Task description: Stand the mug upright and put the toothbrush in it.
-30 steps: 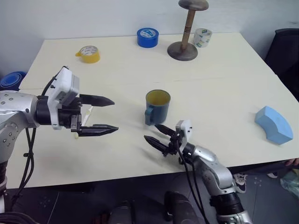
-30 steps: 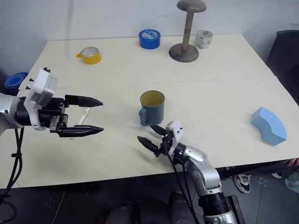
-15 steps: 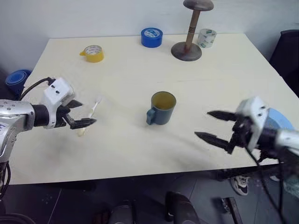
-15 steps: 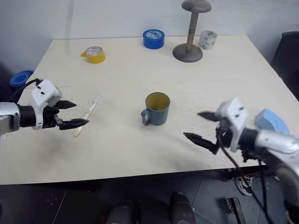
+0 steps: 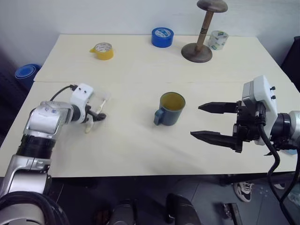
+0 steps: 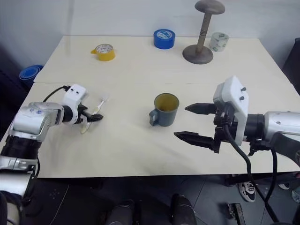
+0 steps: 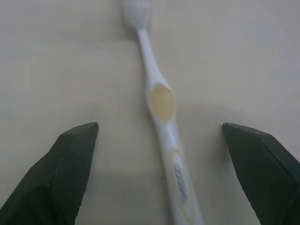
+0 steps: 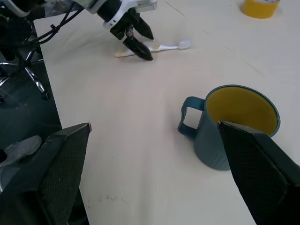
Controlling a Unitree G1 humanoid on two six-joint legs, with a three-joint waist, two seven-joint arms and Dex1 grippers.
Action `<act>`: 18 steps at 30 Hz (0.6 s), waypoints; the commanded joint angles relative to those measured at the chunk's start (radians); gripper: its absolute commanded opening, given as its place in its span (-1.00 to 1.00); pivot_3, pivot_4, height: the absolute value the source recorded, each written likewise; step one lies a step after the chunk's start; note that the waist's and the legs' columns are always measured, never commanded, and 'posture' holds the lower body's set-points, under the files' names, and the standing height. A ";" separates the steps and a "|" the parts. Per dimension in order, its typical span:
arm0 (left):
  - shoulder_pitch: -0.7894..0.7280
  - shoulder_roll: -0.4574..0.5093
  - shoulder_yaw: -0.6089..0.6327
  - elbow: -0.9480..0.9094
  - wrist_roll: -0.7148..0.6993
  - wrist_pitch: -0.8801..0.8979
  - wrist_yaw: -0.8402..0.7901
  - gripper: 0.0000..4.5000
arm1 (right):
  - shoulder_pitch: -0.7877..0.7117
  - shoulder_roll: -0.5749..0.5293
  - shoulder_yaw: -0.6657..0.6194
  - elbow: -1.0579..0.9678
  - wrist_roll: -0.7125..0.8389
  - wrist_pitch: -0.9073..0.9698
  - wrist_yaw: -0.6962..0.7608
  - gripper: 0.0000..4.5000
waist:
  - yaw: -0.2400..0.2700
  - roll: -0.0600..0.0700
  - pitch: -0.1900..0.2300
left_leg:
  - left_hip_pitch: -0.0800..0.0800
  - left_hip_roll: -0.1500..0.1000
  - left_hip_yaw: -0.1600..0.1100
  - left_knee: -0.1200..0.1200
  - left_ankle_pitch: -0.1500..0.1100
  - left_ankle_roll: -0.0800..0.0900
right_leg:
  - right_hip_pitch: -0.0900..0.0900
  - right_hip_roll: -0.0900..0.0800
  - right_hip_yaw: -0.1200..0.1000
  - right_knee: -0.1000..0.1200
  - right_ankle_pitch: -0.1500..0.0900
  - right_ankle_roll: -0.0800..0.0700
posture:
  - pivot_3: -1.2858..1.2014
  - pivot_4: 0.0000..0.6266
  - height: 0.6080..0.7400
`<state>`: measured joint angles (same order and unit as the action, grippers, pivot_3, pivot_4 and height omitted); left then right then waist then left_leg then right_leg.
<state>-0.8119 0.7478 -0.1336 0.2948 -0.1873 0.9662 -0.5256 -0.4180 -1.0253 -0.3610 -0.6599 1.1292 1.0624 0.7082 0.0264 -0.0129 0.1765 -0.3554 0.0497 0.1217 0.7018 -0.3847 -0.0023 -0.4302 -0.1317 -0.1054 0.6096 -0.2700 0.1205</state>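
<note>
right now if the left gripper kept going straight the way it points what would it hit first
Most likely the toothbrush. The left gripper is open and angled down at the table, with the toothbrush lying between its fingers. Depth is unclear, so the fingertips might touch the tabletop beside it first.

A: Mug [image 5: 170, 108]? Dark teal-blue outside, yellowish-olive inside.
B: Toothbrush [image 7: 162, 131]: white head and neck, yellow oval patch on the handle.
A: Table [image 5: 140, 70] pale cream. Tape rolls?
B: One bright blue [image 5: 162, 37], one yellow [image 5: 103, 50], one clear-whitish [image 5: 217, 40].
A: Stand [image 5: 204, 31] brown, striped stem. Gripper fingers [image 5: 215, 108] black, housings white.
</note>
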 commanded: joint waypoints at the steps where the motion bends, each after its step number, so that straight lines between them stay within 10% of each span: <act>1: -0.044 -0.037 -0.018 0.082 0.037 -0.054 -0.021 1.00 | 0.008 -0.014 -0.031 -0.022 0.012 -0.027 -0.023 0.99 | 0.001 0.000 0.000 | 0.000 0.000 0.000 0.000 0.000 0.000 | 0.000 0.000 0.000 0.000 0.000 0.000 | 0.03 -0.52 1.00; 18: -0.067 -0.050 -0.029 0.193 0.105 -0.051 -0.101 -0.83 | 0.082 -0.037 -0.073 -0.036 0.022 -0.055 -0.067 1.00 | -0.001 0.000 -0.001 | 0.002 0.000 0.000 0.001 0.000 0.000 | 0.001 0.000 0.000 0.002 0.000 0.000 | 0.03 -0.52 1.00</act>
<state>-0.8923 0.6961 -0.1474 0.4476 -0.1164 0.9090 -0.6305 -0.3369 -1.0464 -0.3807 -0.6803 1.1311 1.0223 0.6579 0.0249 -0.0132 0.1759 -0.3538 0.0500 0.1215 0.7026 -0.3845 -0.0022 -0.4290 -0.1321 -0.1055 0.6116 -0.2699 0.1207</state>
